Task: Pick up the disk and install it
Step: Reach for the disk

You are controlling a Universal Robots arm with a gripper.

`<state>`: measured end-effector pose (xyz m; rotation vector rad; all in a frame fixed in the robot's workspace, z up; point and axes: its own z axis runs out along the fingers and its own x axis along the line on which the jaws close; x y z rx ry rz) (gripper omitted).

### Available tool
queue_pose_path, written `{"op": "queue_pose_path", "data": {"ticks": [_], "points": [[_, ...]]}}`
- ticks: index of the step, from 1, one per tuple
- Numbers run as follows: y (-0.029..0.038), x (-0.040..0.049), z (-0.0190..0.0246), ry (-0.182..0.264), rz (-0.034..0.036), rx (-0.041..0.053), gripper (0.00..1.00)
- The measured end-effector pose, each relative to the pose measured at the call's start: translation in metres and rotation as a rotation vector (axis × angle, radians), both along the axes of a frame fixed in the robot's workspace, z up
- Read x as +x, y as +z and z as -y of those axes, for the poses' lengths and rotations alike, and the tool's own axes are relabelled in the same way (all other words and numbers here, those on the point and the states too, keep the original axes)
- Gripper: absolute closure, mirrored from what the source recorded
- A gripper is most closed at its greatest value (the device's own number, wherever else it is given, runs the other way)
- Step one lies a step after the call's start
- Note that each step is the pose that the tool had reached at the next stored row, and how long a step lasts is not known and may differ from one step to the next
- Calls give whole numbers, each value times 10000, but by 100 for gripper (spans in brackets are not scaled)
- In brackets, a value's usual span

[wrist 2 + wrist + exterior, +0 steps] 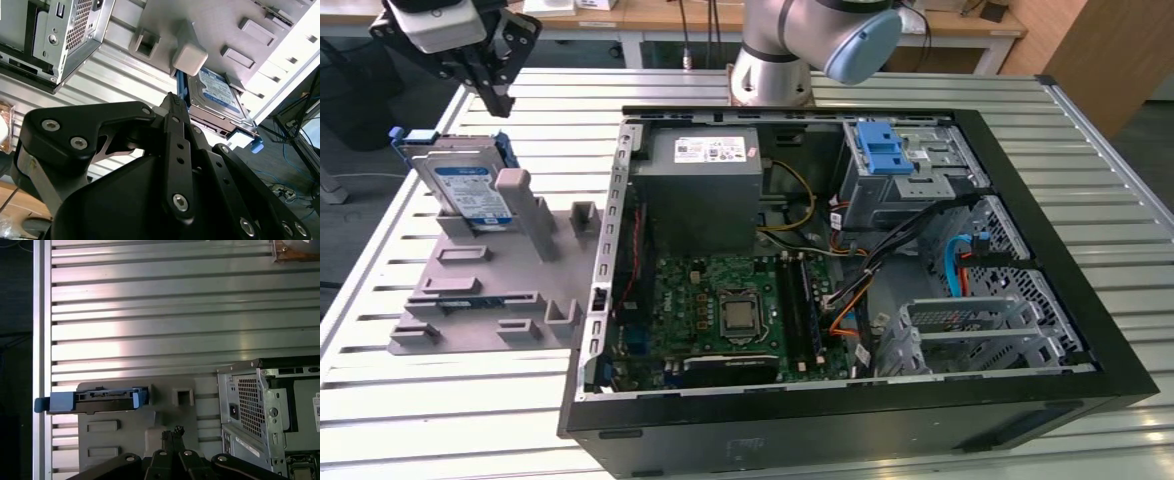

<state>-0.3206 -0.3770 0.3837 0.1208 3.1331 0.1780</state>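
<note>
Standing on edge in the grey fixture plate, at its far end on the exterior view's left, the disk shows a silver body, a white-and-blue label and a blue plastic caddy round its rim. A grey upright post of the fixture stands just beside its labelled face. The gripper hangs above the disk, apart from it, its pincer fingers together and holding nothing. To the exterior view's right lies the open computer case on the slatted metal table, with the grey power supply, the motherboard and, at the far right, a blue latch bracket on the metal bay, with black cables crossing near it.
</note>
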Motion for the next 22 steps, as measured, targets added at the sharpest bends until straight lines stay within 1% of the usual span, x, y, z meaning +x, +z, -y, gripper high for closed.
{"op": "queue_pose_path", "data": {"ticks": [13,22], "points": [[-4,-84,-44,0,-1,-1,89],[-11,-116,-56,0,0,0,89]]}}
